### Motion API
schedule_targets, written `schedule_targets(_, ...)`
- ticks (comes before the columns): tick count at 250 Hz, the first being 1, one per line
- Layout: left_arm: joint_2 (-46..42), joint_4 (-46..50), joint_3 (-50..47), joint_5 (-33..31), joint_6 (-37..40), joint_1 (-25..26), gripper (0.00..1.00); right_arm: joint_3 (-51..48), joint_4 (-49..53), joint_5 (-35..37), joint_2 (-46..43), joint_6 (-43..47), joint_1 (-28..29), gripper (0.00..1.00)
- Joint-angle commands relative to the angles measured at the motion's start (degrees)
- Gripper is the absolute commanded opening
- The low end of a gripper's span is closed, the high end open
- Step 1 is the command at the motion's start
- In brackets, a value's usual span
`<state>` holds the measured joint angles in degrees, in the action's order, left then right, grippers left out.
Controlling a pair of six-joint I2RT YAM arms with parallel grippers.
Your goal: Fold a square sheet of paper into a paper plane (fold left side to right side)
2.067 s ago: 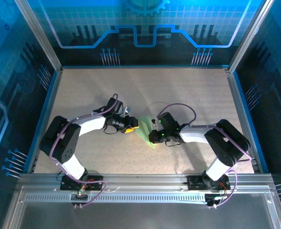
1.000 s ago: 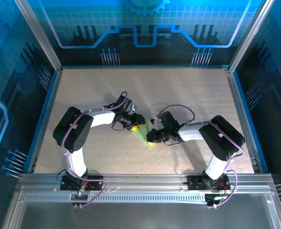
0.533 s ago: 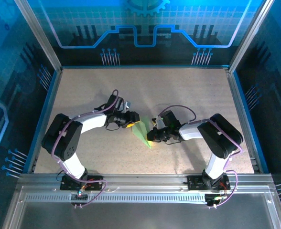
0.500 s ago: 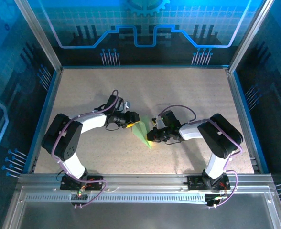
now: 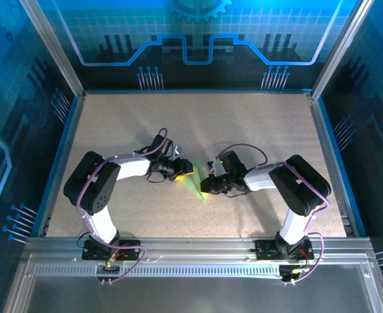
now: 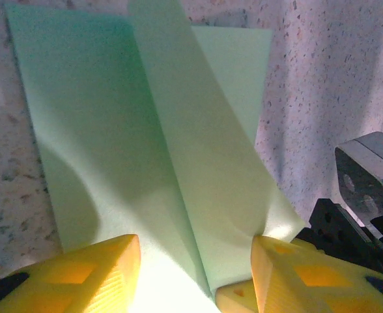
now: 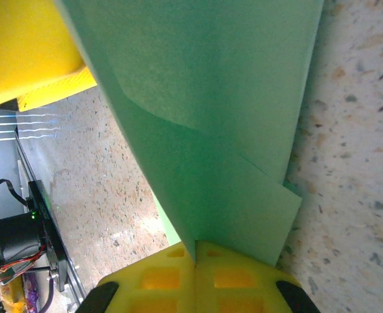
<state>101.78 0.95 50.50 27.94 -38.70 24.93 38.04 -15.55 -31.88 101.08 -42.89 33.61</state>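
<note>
Speckled beige surface (image 5: 256,130). Thin pale green square sheet of paper (image 5: 195,188), part-folded, lies mid-surface. Judged light, limp, easily creased; grip at the edges. Right claw (image 7: 195,257) clenched near its 5 o'clock tip. Left claw (image 6: 195,261) released, straddling the 10 o'clock flap.

Left tool (image 5: 182,171) a little nearer the green sheet (image 5: 193,185) than moments ago, its elbow farther right.

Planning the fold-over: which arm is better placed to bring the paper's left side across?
Likely left. The left gripper stands open at the left side of the sheet, paper between its jaws; the right gripper is shut on the sheet, anchoring it.
</note>
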Motion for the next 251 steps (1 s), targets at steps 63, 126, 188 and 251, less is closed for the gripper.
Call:
schedule_targets(63,3.05,0.92,3.62,0.60,0.97,1.17,0.49,1.42,1.49,1.84,2.55,1.15,-0.40,0.00)
schedule_targets(126,5.17,2.73,3.90,-0.39,1.72,1.22,0.49,1.98,1.32,1.33,2.82,1.07,-0.40,0.02)
schedule_targets(188,5.87,4.23,3.78,-1.53,2.39,1.18,0.49,2.65,1.31,1.05,1.84,1.06,-0.39,0.11)
schedule_targets(251,6.46,5.05,4.07,-1.70,2.57,1.20,0.49,3.02,1.03,0.94,-0.08,0.89,-0.39,0.17)
